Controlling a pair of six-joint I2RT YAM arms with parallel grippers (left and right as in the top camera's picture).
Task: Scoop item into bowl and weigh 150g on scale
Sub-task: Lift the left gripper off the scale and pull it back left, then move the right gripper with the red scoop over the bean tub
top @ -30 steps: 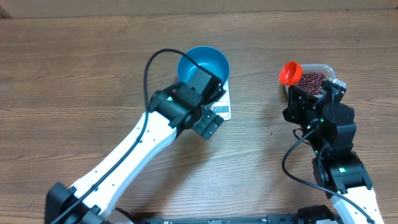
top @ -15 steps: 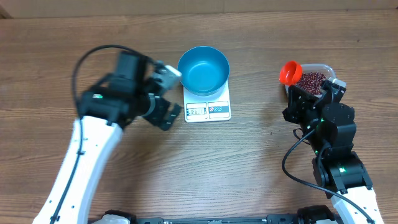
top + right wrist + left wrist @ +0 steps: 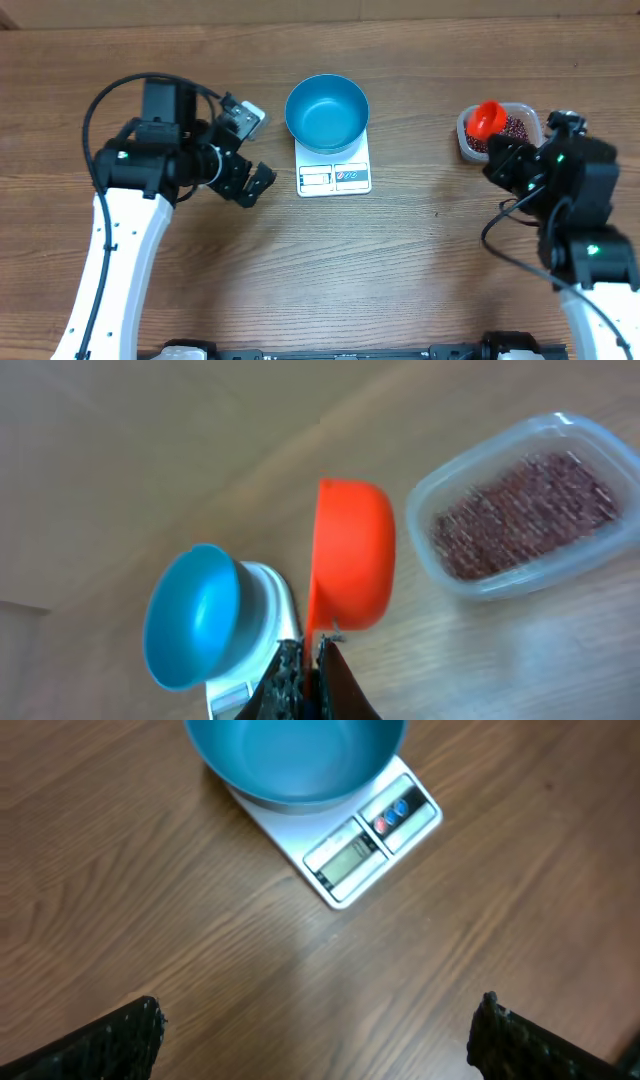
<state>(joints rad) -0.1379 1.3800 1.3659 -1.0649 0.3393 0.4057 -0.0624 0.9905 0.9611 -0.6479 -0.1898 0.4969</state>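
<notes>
The blue bowl (image 3: 327, 110) stood on the white scale (image 3: 335, 177) near the middle of the far edge of the table (image 3: 420, 270), and the beans (image 3: 518, 127) lay in a clear tub (image 3: 539, 128) toward the far right corner. The left gripper (image 3: 248, 148) hung wide open to the left of the scale. The right gripper (image 3: 305, 660) was clamped on the handle of an orange scoop (image 3: 352, 555) at the tub's left end.
</notes>
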